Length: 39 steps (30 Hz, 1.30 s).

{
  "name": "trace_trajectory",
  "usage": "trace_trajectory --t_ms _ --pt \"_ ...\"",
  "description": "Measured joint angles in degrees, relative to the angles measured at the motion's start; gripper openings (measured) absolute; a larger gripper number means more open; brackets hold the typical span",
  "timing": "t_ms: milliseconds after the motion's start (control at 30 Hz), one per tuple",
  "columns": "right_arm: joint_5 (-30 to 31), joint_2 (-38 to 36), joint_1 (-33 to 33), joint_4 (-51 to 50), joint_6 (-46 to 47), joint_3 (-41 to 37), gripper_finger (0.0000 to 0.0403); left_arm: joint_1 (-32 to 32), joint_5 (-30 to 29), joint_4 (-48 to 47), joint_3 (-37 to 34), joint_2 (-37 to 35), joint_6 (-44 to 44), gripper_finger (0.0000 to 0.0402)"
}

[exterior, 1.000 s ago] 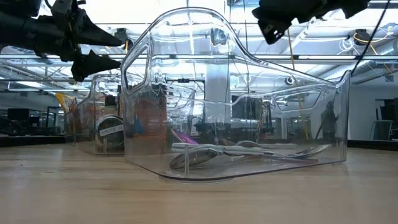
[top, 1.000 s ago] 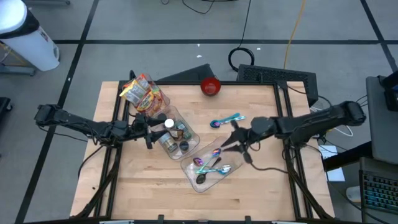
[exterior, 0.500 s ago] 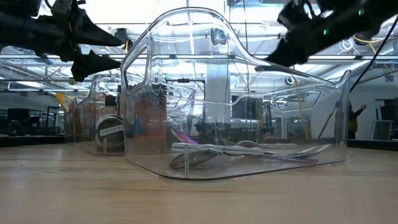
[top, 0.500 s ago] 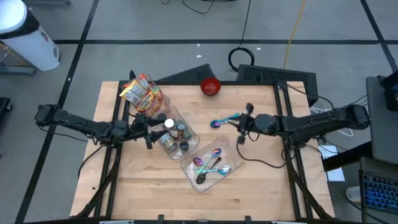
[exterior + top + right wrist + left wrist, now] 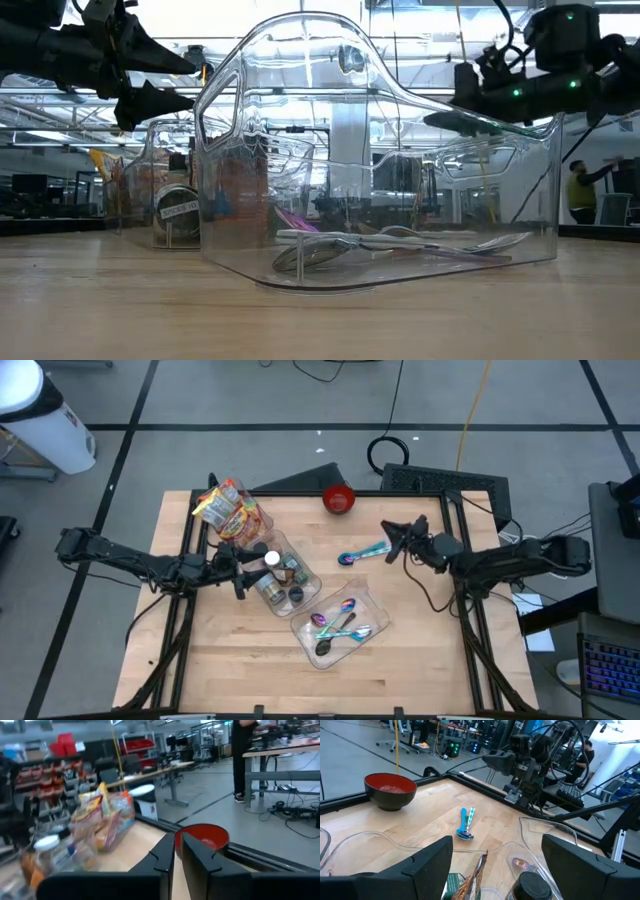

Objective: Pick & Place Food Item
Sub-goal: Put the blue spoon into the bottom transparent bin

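Three clear bins lie in a slanting row on the wooden table. The far one holds snack packets (image 5: 228, 510), the middle one jars (image 5: 280, 575), and the near one (image 5: 340, 625) spoons (image 5: 400, 245). My left gripper (image 5: 242, 575) hovers open at the jar bin's left side; a black jar lid (image 5: 532, 885) and a packet (image 5: 475, 880) show between its fingers, untouched. My right gripper (image 5: 388, 530) is shut and empty. It points level toward the table's left, above the blue spoon (image 5: 362, 553), with the red bowl (image 5: 202, 836) ahead of it.
The red bowl (image 5: 339, 498) stands at the far edge. A blue spoon (image 5: 466, 825) lies loose on the wood right of the jar bin. A black keyboard (image 5: 445, 482) sits beyond the near right corner. Bare wood stretches along the near edge. A person (image 5: 580, 190) stands far behind.
My right gripper has left the space above the spoon bin and gone toward the table's far right, ending over the blue spoon. It has tipped up from pointing down to pointing level. My left gripper and all bins have kept still.
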Motion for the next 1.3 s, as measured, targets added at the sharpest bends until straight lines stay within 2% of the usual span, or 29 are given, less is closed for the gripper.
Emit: trace_trajectory --t_ms 67,233,400,500,600,667,767,833,967,1100,1300 --pt "-1.98 0.41 -1.58 1.39 0.71 -0.04 0.0019 0.0 0.0 0.0 0.0 0.0 0.0 0.0312" --pt "-14.0 0.36 -5.51 -5.17 -6.2 6.0 0.0016 0.0 0.0 -0.02 0.0 0.0 0.0 0.0312" --pt "-13.62 0.41 -7.97 -21.73 -6.73 13.01 0.0016 0.0 0.0 -0.02 0.0 -0.01 -0.01 0.0312" --pt "-15.56 0.59 -9.5 -36.71 -8.39 17.87 0.0023 0.0 0.0 0.0 0.0 0.0 -0.02 0.0312" --pt "-16.63 3.23 -11.41 -48.86 -10.13 22.43 0.0041 0.0 0.0 -0.02 0.0 0.0 -0.01 0.0312" --pt "-18.35 5.98 -12.89 -52.82 -9.56 24.04 0.0063 0.0 0.0 -0.01 0.0 0.0 -0.01 0.0312" --pt "-26.09 11.45 -13.91 -52.55 -7.63 24.17 0.0107 0.0 0.0 0.0 0.0 0.0 0.0 0.0312" --pt "-30.36 14.36 -13.37 -52.07 -9.63 24.16 0.0136 0.0 0.0 -0.02 0.0 0.0 0.0 0.0312" --pt "-32.82 17.29 -11.51 -52.08 -15.35 24.16 0.0171 0.0 0.0 -0.02 0.0 0.0 0.0 0.0312" --pt "-32.87 20.04 -11.24 -52.23 -15.71 24.16 0.0176 0.0 0.0 -0.01 0.0 -0.01 -0.02 0.0312" --pt "-32.86 24.36 -11.62 -54.68 -16.64 24.13 0.0162 0.0 0.0 -0.02 0.0 0.0 -0.02 0.0312"
